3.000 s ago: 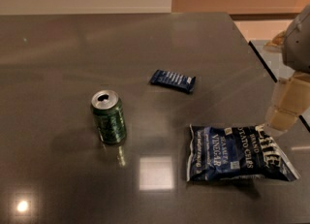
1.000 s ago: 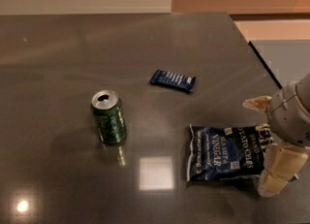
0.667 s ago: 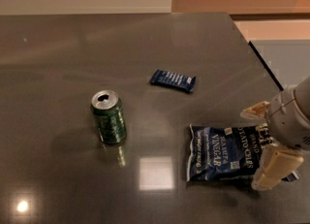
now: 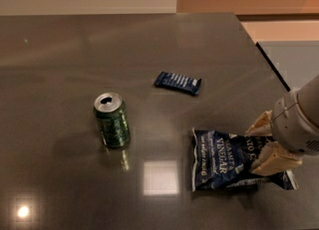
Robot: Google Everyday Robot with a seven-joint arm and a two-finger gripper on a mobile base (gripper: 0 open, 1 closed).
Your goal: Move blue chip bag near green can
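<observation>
Okay, big dark grey glossy table (image 4: 60, 50) fills most of the view, with ceiling light glare spots on the near part. At the right edge is the robot arm's grey cylindrical wrist with the cream two-finger gripper (image 4: 265, 142), down low over the right end of the bag. The claw is closing on the bag: its fingers (image 4: 273, 158) still sit apart, one by the bag's far edge and one over its near half, and no firm pinch is visible. The large crinkly navy-blue chip bag with white lettering (image 4: 222, 158) lies flat on the table at near right, its right end partly hidden by the gripper. The small dark green metal can with a silver top (image 4: 112, 122) stands upright at left-centre, well apart from the bag. The slim dark-blue snack bar wrapper (image 4: 177, 82) lies flat further back, between the two and touching neither.
</observation>
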